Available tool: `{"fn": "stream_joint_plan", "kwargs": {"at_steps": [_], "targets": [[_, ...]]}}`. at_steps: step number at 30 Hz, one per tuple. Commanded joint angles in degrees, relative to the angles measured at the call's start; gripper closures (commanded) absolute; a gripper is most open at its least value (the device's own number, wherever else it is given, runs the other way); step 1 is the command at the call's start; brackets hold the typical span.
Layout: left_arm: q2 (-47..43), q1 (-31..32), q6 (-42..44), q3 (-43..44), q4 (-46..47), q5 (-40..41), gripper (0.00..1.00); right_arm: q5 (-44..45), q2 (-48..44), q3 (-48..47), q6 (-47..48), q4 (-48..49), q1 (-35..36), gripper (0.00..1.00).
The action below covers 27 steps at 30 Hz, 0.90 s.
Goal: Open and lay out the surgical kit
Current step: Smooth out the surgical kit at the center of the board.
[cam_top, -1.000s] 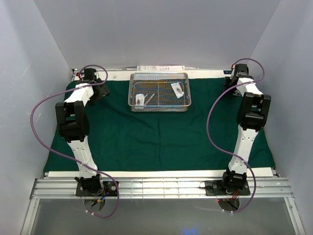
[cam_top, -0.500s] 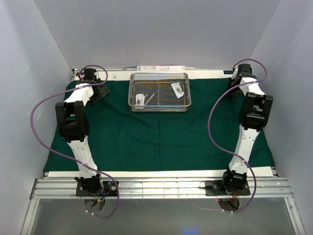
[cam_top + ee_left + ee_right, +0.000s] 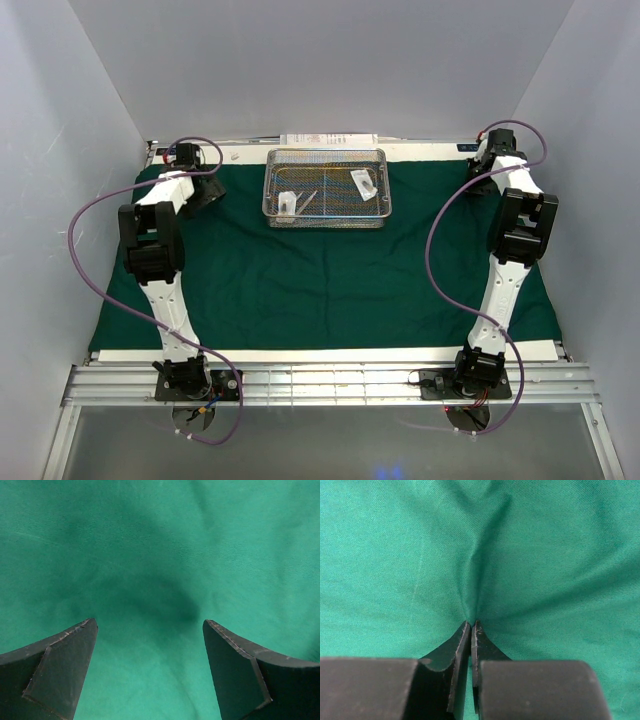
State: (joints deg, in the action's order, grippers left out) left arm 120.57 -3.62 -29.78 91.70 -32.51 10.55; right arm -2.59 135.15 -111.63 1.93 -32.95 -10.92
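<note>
Cloth: we list the green cloth wrap (image 3: 320,270) first, spread flat over most of the bench (image 3: 320,355), its edges reaching both arms.

Tray: a rectangular wire-mesh tray (image 3: 325,225) stands on the wrap at the far middle, between the two arms. Inside it we see one white packet (image 3: 287,203) at the near left and a second white packet (image 3: 362,181) toward the far right. A thin pale instrument, likely tweezers (image 3: 307,201), lies slanted just beside the first packet. Other thin pieces on the mesh are too small for us to tell apart.

Left pincer (image 3: 150,625): at the far left corner of the wrap. Its fingers (image 3: 60,665) stand wide apart with bare cloth between them, and it holds nothing. We cannot tell whether the tips touch the cloth.

Right pincer (image 3: 471,625): at the far right corner of the wrap. Its jaws are pressed together on a pinch of the cloth, and folds run from the tips away across the fabric.

Sundries: a purple cable (image 3: 75,260) loops out from the left arm. A pale flat item with red print (image 3: 330,138) lies beyond the tray at the far edge; we cannot tell what it is.
</note>
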Motion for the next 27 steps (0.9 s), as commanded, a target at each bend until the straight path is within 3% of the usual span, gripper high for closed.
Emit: {"fn": "stream_joint_plan", "kwargs": {"at_steps": [1,13,15,17,23,27], "targets": [[1.15,0.28,-0.1,2.25,0.61,0.01,0.02,7.95,5.21,0.1,1.93,-6.78,-3.5,0.92],[1.42,0.45,-1.6,1.82,0.52,-1.76,0.02,7.61,7.05,-6.57,1.32,-6.87,-5.69,0.92],[1.42,0.45,-1.68,1.29,0.52,-0.88,0.02,4.98,6.79,-7.28,0.97,-6.6,-5.61,0.83],[1.59,0.45,-1.68,1.55,0.61,0.34,0.02,3.12,5.48,-7.19,0.09,-5.99,-5.43,0.65],[2.3,-0.51,-1.6,4.8,-0.18,3.95,0.02,-1.71,-1.8,-5.0,-3.58,-4.06,-4.46,0.33],[3.17,-1.48,-1.42,6.56,0.08,6.15,0.02,-3.47,-8.93,0.44,-7.54,-1.42,-4.29,0.25]]}}
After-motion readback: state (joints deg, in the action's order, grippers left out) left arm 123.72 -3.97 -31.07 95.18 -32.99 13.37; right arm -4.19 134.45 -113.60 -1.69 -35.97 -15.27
